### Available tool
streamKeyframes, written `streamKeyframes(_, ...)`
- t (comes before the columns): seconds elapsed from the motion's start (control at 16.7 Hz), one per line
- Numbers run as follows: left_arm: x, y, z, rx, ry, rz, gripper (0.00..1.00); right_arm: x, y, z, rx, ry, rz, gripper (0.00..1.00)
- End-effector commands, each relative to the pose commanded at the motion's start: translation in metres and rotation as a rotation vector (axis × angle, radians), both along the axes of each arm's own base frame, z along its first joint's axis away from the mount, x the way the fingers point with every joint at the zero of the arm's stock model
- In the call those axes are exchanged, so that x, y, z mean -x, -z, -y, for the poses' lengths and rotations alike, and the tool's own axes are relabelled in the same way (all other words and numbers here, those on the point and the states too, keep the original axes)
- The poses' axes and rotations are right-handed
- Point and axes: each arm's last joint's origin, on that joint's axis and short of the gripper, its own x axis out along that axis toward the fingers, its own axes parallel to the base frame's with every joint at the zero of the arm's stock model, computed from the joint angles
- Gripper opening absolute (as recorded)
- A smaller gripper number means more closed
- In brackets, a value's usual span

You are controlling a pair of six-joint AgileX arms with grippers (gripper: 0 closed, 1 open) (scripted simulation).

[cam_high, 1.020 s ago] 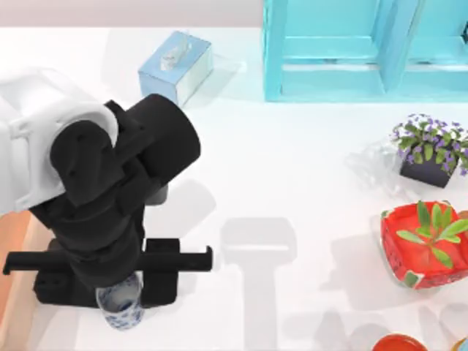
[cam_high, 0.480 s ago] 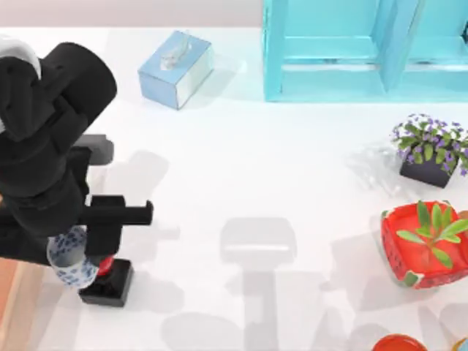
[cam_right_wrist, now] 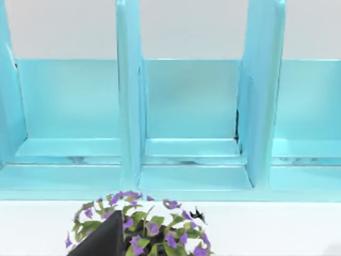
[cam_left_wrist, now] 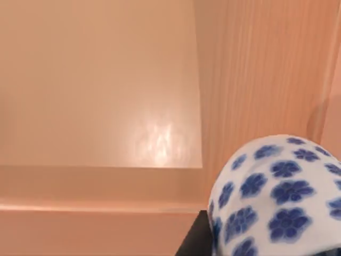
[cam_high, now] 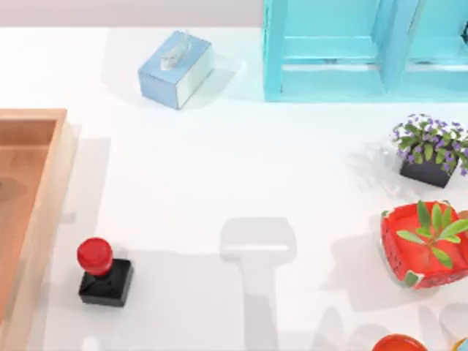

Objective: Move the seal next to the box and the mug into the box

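Left wrist view: mug [cam_left_wrist: 277, 197] hangs over the box [cam_left_wrist: 101, 106] floor, no seal in sight.
Glazed, rigid, breakable, likely slippery; I'd grip across its wall. I cannot tell either arm's jaws state.

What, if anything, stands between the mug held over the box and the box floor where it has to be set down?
Nothing visible does. In the left wrist view the mug hangs over the box, whose floor beneath it is bare. The seal stands on the table outside the box wall.

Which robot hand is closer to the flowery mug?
Left. The mug sits right at the left gripper over the wooden box; the right wrist faces the turquoise shelf, by the purple flowers.
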Motion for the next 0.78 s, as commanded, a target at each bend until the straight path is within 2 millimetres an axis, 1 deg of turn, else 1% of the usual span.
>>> streamKeyframes(0.12, 0.007, 0.003, -0.027, -0.002, 0.003, 0.002, 0.0, 0.0, 0.0, 0.0, 0.0, 0.0, 0.0, 1.0)
streamKeyframes(0.18, 0.012, 0.004, -0.038, -0.004, 0.008, 0.003, 0.0, 0.0, 0.0, 0.0, 0.0, 0.0, 0.0, 1.0)
streamKeyframes(0.3, 0.019, 0.006, -0.052, -0.008, 0.021, 0.006, 0.0, 0.0, 0.0, 0.0, 0.0, 0.0, 0.0, 1.0)
streamKeyframes(0.48, 0.024, 0.007, -0.06, -0.013, 0.035, 0.01, 0.0, 0.0, 0.0, 0.0, 0.0, 0.0, 0.0, 1.0)
streamKeyframes(0.78, 0.023, 0.008, -0.06, -0.014, 0.04, 0.008, 0.0, 0.0, 0.0, 0.0, 0.0, 0.0, 0.0, 1.0)
